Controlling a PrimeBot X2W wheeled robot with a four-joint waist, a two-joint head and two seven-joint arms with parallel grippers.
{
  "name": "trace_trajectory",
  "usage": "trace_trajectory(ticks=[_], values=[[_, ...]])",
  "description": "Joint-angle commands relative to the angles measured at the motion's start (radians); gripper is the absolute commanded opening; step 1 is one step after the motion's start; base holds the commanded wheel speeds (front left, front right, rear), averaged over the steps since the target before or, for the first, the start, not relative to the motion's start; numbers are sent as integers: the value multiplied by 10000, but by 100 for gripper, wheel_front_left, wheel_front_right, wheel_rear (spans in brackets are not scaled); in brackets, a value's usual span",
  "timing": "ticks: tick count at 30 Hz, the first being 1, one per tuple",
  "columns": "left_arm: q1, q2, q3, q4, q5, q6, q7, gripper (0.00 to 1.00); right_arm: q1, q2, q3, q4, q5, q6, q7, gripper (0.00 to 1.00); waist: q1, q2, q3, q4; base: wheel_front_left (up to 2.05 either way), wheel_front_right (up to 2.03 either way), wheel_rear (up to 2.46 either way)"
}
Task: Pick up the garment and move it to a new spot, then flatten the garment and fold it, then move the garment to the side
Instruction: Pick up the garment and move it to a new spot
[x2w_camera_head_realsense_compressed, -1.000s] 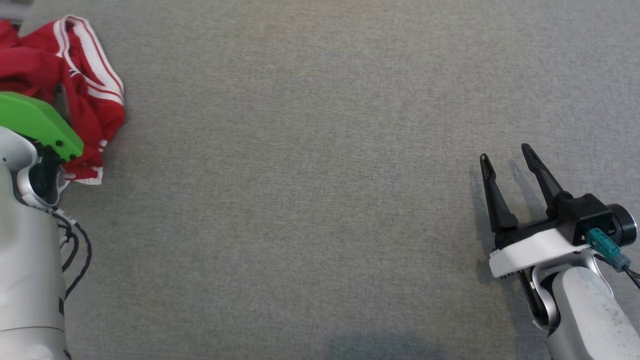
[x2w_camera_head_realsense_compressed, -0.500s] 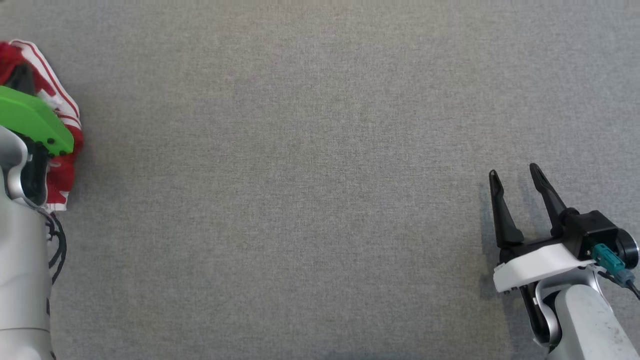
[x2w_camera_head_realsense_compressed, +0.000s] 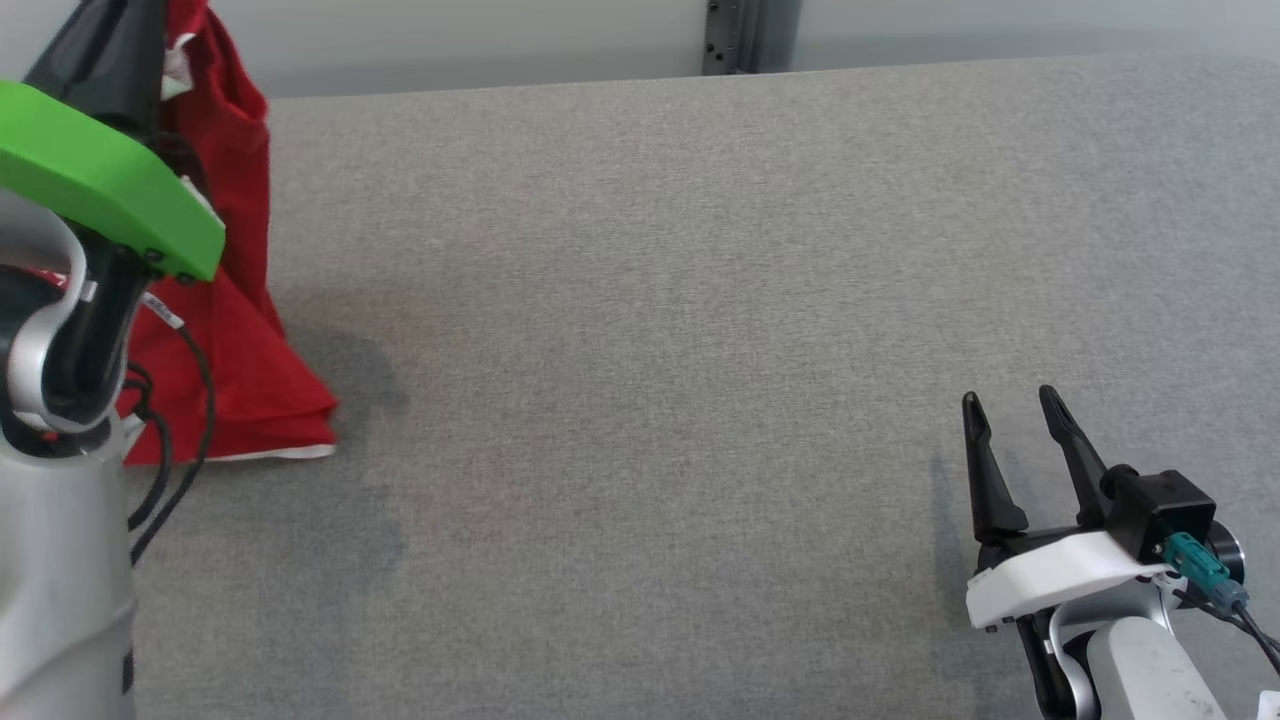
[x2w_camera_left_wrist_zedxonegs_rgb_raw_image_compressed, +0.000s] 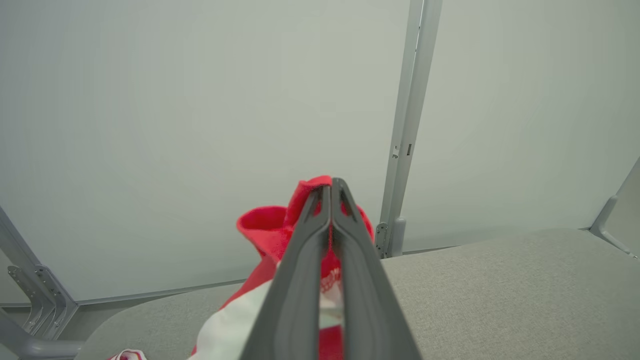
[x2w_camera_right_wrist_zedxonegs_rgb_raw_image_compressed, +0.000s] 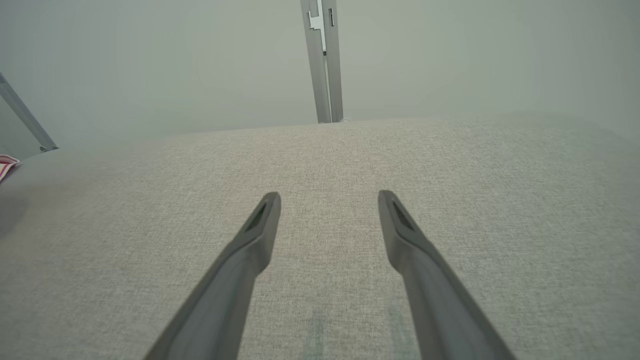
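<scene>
Pick-up: left gripper (x2w_camera_left_wrist_zedxonegs_rgb_raw_image_compressed: 331, 182) hoists red garment (x2w_camera_head_realsense_compressed: 235, 330)

Fingers pinched shut on a fold, the left gripper holds the red garment high at the left end of the table (x2w_camera_head_realsense_compressed: 650, 300), hem resting on it. The right gripper (x2w_camera_head_realsense_compressed: 1010, 400) waits empty, jaws spread, well apart. Likely next move: a carry to the open centre.

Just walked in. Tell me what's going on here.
The robot's left gripper is shut on a red garment with white trim and holds it up at the left side of the grey padded surface. The garment's lower hem looks to touch the surface. The right gripper is open and empty, low at the right.
</scene>
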Motion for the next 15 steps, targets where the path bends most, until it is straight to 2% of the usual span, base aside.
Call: trace_trajectory(ticks=[1, 7, 15], values=[[217, -176, -121, -380, -166, 10, 166, 0, 76, 24, -43, -11, 45, -6, -33, 100, 1, 0, -204, -621, 0, 0, 0], [392, -924, -1062, -1530, -499, 116, 794, 0, 117, 94, -113, -23, 95, -6, -31, 100, 1, 0, -165, -1625, 0, 0, 0], [-161, -2086, -2456, -936, -557, 288, 517, 0, -2, 130, -47, 12, 378, -6, -31, 100, 1, 0, 123, -3162, 0, 0, 0]])
